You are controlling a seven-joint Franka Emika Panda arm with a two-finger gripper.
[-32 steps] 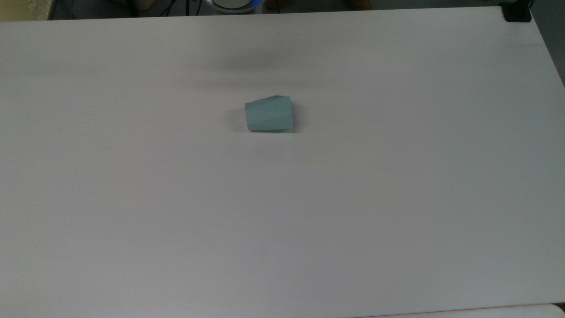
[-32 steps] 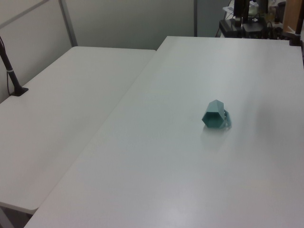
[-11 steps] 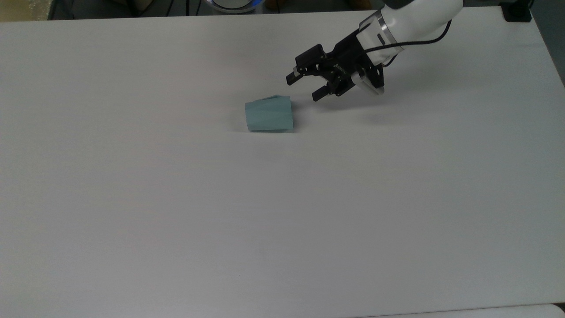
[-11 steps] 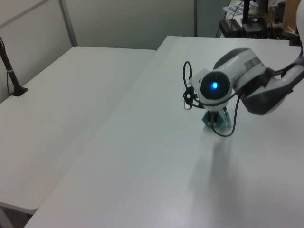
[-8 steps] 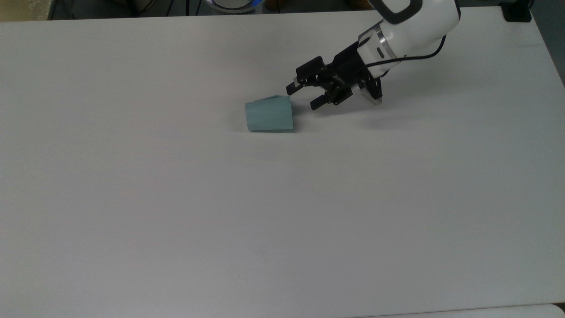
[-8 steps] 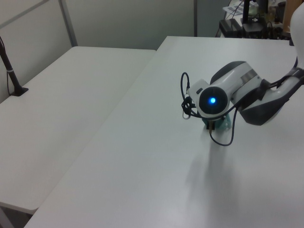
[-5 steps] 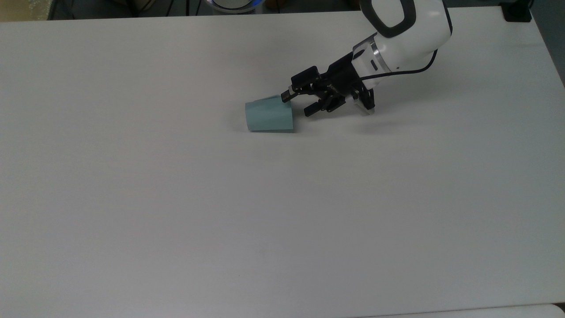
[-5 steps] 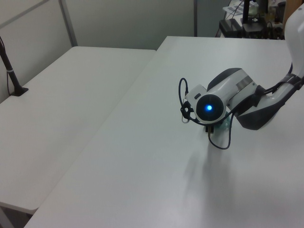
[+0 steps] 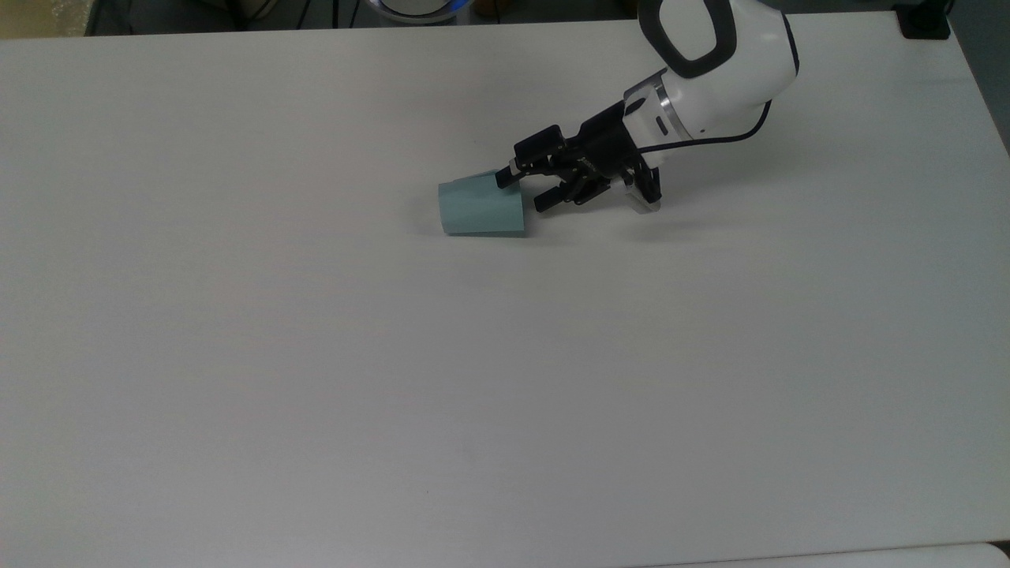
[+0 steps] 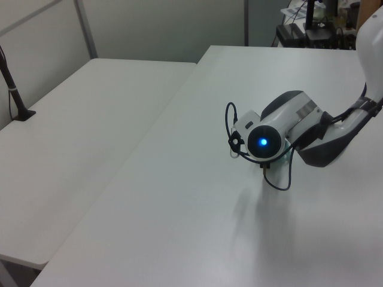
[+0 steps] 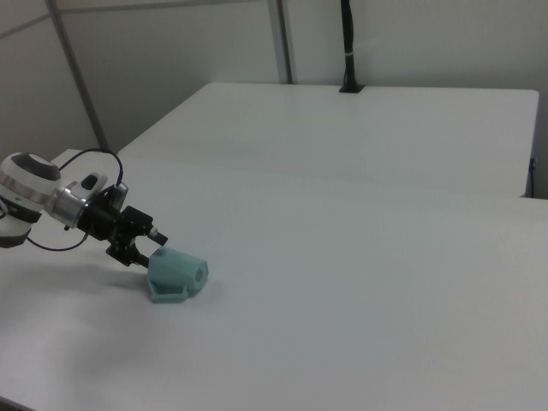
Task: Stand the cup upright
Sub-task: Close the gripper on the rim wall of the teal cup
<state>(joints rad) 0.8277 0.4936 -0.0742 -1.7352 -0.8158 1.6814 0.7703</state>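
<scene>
One cup [image 9: 481,209] lies sideways on the table [image 9: 316,355]; the gripper's [image 9: 521,191] spread fingers straddle its rim edge.

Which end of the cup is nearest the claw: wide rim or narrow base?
The wide rim: the cup lies on its side, wider end toward the open claw, narrow base pointing away.

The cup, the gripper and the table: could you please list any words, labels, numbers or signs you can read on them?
None can be read.
The cup: plain teal facets, no print.
The gripper: black, no legible marking.
The arm: a glowing blue light, not a text.
The table: bare white, no label.
</scene>
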